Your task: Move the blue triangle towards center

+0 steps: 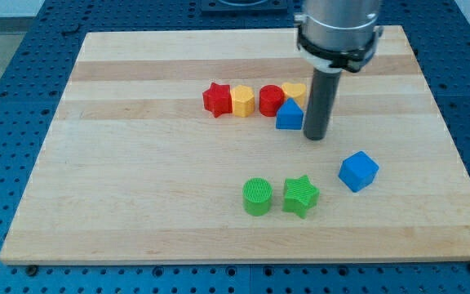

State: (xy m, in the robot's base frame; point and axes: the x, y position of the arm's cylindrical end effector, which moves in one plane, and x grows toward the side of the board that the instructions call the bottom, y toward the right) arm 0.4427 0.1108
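The blue triangle (289, 116) lies on the wooden board (137, 180), a little above and right of the board's middle. It touches the red cylinder (271, 100) and the yellow heart (294, 91) behind it. My tip (315, 136) stands on the board right beside the triangle's right side, touching it or nearly so. The dark rod rises from it to the arm at the view's top.
A red star (215, 99) and a yellow hexagon (242, 101) sit left of the red cylinder in one row. A blue cube (357, 171) lies below right of my tip. A green cylinder (257, 197) and a green star (300, 196) lie lower down.
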